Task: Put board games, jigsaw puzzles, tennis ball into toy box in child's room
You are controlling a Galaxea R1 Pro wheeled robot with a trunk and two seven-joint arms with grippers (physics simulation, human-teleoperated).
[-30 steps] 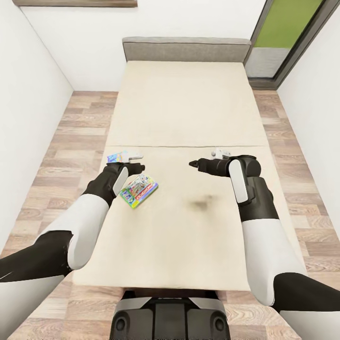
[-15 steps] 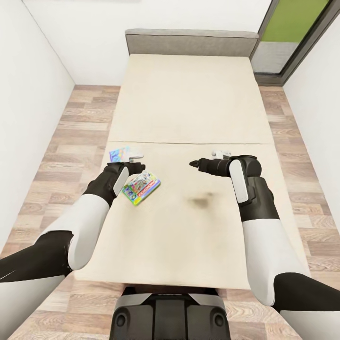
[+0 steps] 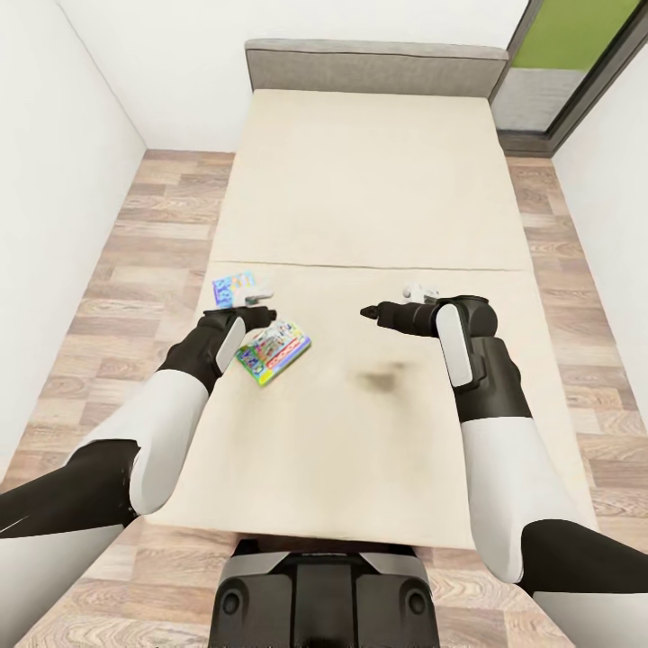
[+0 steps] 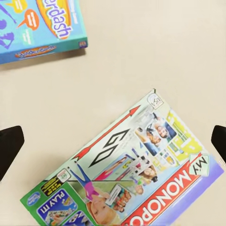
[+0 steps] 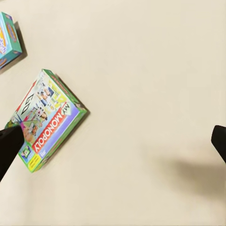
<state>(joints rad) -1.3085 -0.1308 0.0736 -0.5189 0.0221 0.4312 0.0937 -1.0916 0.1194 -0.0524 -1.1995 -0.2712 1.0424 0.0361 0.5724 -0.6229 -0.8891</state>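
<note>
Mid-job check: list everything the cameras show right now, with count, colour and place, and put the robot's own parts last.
Monopoly board game: one, green-edged box with colourful print, flat on the bed near its left side, just on the near side of the left gripper.
Blue board game: one, light blue box with orange lettering, flat on the bed by its left edge, apart from the Monopoly box.
Bed: one, cream mattress, grey headboard at the far wall; a dark shadow smudge near the middle.
Floor: wood planks on both sides of the bed.
Walls: white; a dark-framed opening with a green panel at the far right.
Left gripper: black, fingers spread, above the Monopoly box, holding nothing.
Right gripper: black, fingers spread, over bare mattress, holding nothing.
Base: dark grey, at the bed's foot.
</note>
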